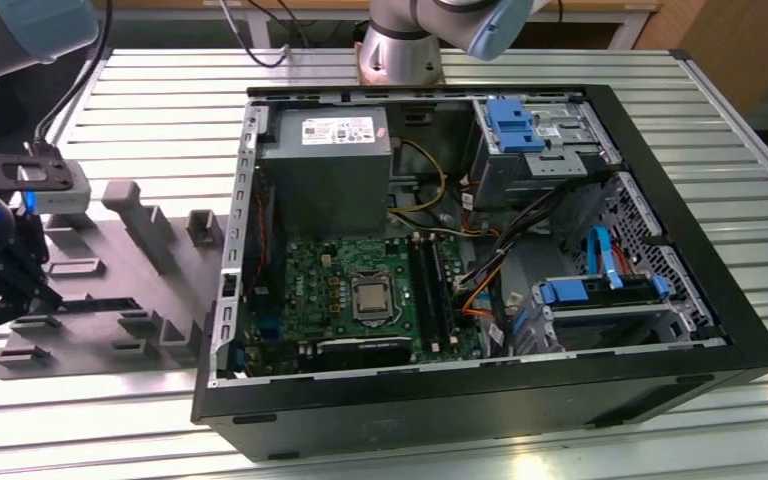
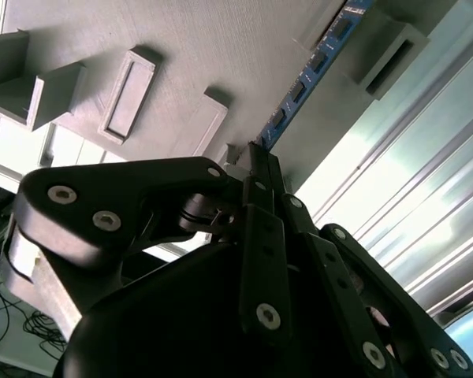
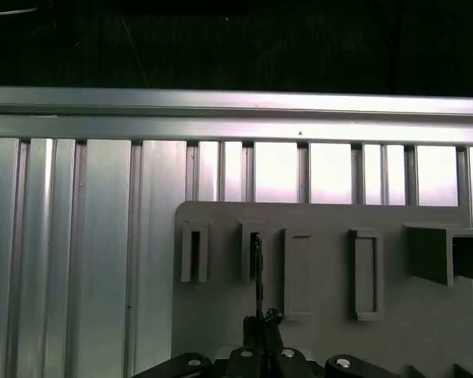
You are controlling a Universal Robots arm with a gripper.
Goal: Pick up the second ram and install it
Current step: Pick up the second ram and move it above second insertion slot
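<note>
In the exterior view my gripper (image 1: 8,285) hangs at the left over the grey holder plate (image 1: 104,300), well apart from the open computer case (image 1: 491,380). In the second wrist view the second ram (image 2: 307,79), a thin blue stick with a row of small dark chips, runs from between my fingers (image 2: 260,169) to a grey holder block (image 2: 386,47). The gripper (image 2: 252,157) is shut on its near end. The first wrist view shows the ram (image 3: 257,276) edge-on, reaching from the gripper (image 3: 260,321) to a slot in the plate. The green motherboard (image 1: 344,270) with its long black slots (image 1: 431,290) lies inside the case.
The case holds a grey power supply (image 1: 331,150), blue-tabbed drive cages (image 1: 531,125), and loose orange and black cables (image 1: 491,270). Several raised holder blocks (image 1: 137,215) stand on the grey plate. Everything rests on a slatted metal table (image 1: 157,100). The arm's base (image 1: 404,50) stands behind the case.
</note>
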